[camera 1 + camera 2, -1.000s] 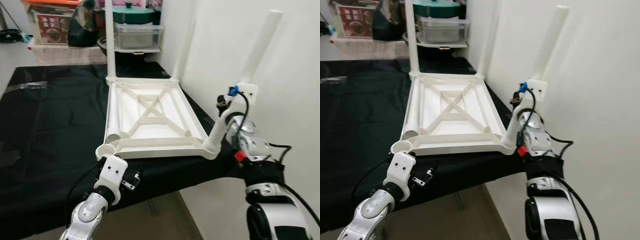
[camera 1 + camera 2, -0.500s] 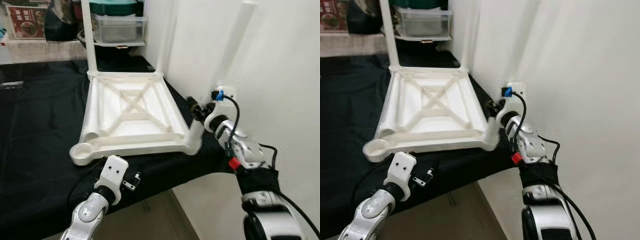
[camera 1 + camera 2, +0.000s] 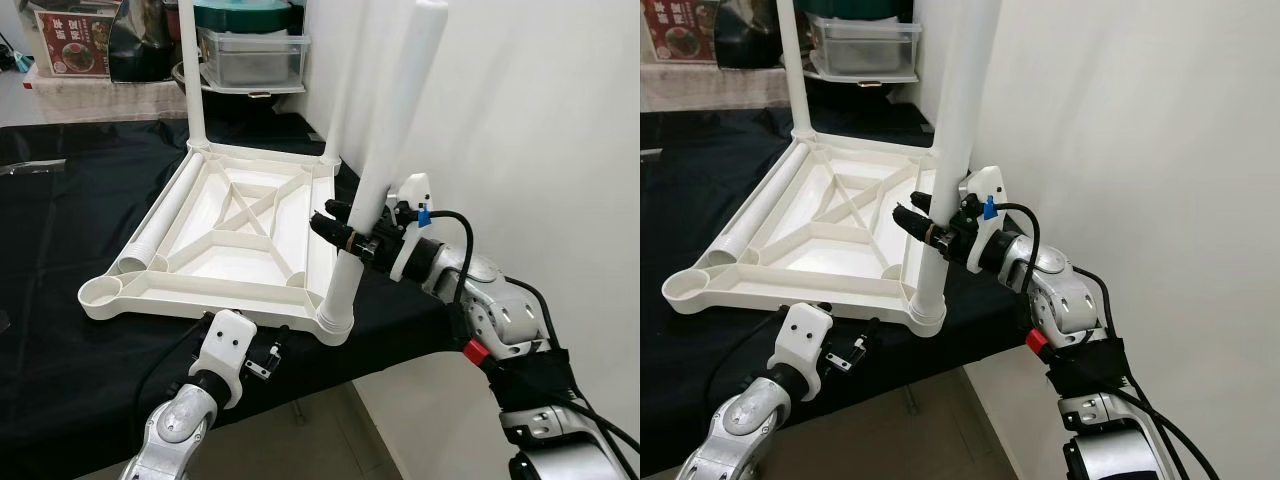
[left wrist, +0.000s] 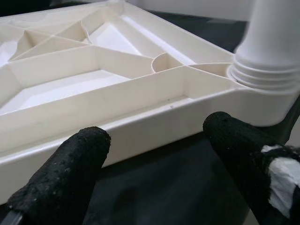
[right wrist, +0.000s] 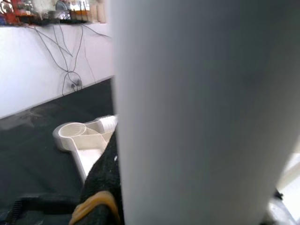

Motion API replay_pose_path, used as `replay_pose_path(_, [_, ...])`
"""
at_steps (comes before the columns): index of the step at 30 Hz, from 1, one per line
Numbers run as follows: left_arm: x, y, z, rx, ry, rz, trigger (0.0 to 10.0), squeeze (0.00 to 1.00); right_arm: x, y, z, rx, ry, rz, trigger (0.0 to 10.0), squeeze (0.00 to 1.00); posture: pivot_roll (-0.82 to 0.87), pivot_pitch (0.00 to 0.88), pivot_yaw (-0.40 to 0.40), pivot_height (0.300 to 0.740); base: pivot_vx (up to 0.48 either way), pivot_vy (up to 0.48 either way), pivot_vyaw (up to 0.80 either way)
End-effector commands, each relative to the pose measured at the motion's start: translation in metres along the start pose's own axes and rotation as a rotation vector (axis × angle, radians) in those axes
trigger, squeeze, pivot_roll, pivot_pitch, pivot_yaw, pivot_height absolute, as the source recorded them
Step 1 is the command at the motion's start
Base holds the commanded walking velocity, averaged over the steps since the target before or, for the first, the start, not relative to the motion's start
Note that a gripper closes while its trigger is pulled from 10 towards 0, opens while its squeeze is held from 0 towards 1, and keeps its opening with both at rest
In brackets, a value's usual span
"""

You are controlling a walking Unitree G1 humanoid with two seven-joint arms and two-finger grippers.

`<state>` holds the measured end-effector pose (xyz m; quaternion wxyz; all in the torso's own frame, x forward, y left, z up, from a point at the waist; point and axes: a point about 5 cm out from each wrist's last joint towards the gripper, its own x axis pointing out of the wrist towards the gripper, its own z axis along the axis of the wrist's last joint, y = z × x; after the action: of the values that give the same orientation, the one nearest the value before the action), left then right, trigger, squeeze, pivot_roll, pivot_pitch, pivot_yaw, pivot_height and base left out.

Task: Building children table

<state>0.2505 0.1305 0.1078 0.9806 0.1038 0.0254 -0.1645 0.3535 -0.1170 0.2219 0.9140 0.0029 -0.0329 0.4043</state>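
**Third leg's standing up in its socket now**

Your right gripper is clamped round the white leg, which has swung from leaning at the wall to nearly upright in the near-right corner of the upturned tabletop; so three legs are up and you've got one to go; the near-left socket is bare. Left gripper sits spread open just below the tabletop's front edge, touching nothing. A spare leg lies along the left rim; the wall crowds your right arm.
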Motion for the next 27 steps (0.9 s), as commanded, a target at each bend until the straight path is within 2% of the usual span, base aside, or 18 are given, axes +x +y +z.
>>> replay_pose_path(1, [-0.001, -0.001, -0.002, 0.0, 0.01, -0.01, 10.0, 0.0, -0.015, -0.033, -0.031, -0.009, 0.197, -0.307, 0.0, 0.0, 0.04, 0.0, -0.141, 0.74, 0.0, 0.0, 0.0])
replay_pose_path(2, [-0.001, -0.001, -0.002, 0.001, 0.01, -0.01, 10.0, 0.0, -0.02, -0.048, -0.039, -0.003, 0.257, -0.47, 0.0, 0.0, 0.04, 0.0, -0.14, 0.74, 0.0, 0.0, 0.0])
replay_pose_path(3, [-0.001, -0.001, -0.002, 0.001, 0.01, -0.01, 10.0, 0.0, -0.02, -0.048, -0.039, -0.003, 0.257, -0.47, 0.0, 0.0, 0.04, 0.0, -0.14, 0.74, 0.0, 0.0, 0.0])
replay_pose_path(5, [0.0, -0.002, -0.002, 0.001, 0.008, -0.014, 10.0, 0.0, -0.038, -0.07, -0.05, 0.009, 0.312, -0.768, 0.0, 0.0, 0.04, 0.0, -0.14, 0.74, 0.0, 0.0, 0.0])
replay_pose_path(7, [0.001, -0.005, -0.001, -0.001, 0.005, -0.018, 10.0, 0.0, -0.049, -0.077, -0.054, -0.001, 0.325, -0.898, 0.0, 0.0, 0.04, 0.0, -0.14, 0.74, 0.0, 0.0, 0.0])
replay_pose_path(11, [0.001, -0.005, -0.001, -0.003, 0.005, -0.02, 10.0, 0.0, -0.051, -0.075, -0.059, 0.043, 0.33, -0.96, 0.0, 0.0, 0.04, 0.0, -0.14, 0.74, 0.0, 0.0, 0.0])
replay_pose_path(15, [0.0, -0.005, -0.002, -0.002, 0.006, -0.02, 10.0, 0.0, -0.045, -0.071, -0.062, 0.061, 0.348, -0.928, 0.0, 0.0, 0.04, 0.0, -0.14, 0.74, 0.0, 0.0, 0.0])
replay_pose_path(16, [0.0, -0.005, -0.002, -0.002, 0.007, -0.019, 10.0, 0.0, -0.036, -0.065, -0.059, 0.057, 0.316, -0.889, 10.0, 0.0, 0.04, 0.0, -0.143, 0.74, 0.0, 0.0, 0.0])
replay_pose_path(17, [0.001, -0.005, -0.002, -0.002, 0.006, -0.018, 10.0, 0.0, -0.029, -0.061, -0.053, 0.066, 0.264, -0.852, 10.0, 1.0, 0.04, 0.0, -0.146, 0.74, 0.0, 0.0, 0.0])
replay_pose_path(18, [0.001, -0.005, -0.002, -0.002, 0.006, -0.018, 10.0, 0.0, -0.029, -0.061, -0.053, 0.066, 0.264, -0.852, 10.0, 1.0, 0.04, 0.0, -0.146, 0.74, 0.0, 0.0, 0.0])
replay_pose_path(21, [0.001, -0.005, -0.002, -0.003, 0.005, -0.016, 10.0, 0.0, -0.015, -0.056, -0.037, 0.068, 0.151, -0.769, 10.0, 1.0, 0.04, 0.0, -0.147, 0.74, 0.0, 0.0, 0.0])
replay_pose_path(23, [0.001, -0.005, -0.002, -0.003, 0.005, -0.016, 10.0, 0.0, -0.015, -0.056, -0.037, 0.068, 0.151, -0.769, 10.0, 1.0, 0.04, 0.0, -0.147, 0.74, 0.0, 0.0, 0.0])
replay_pose_path(24, [0.001, -0.005, -0.002, -0.003, 0.005, -0.015, 10.0, 0.0, -0.009, -0.051, -0.027, 0.084, 0.09, -0.678, 10.0, 0.0, 0.04, 0.0, -0.147, 0.74, 0.0, 0.0, 0.0])
replay_pose_path(26, [0.001, -0.004, -0.002, -0.003, 0.006, -0.014, 10.0, 0.0, -0.003, -0.04, -0.009, 0.09, -0.02, -0.492, 10.0, 0.0, 0.04, 0.0, -0.147, 0.74, 0.0, 0.0, 0.0])
replay_pose_path(27, [0.001, -0.004, -0.002, -0.003, 0.006, -0.014, 10.0, 0.0, -0.003, -0.04, -0.009, 0.09, -0.02, -0.492, 10.0, 0.0, 0.04, 0.0, -0.147, 0.74, 0.0, 0.0, 0.0])
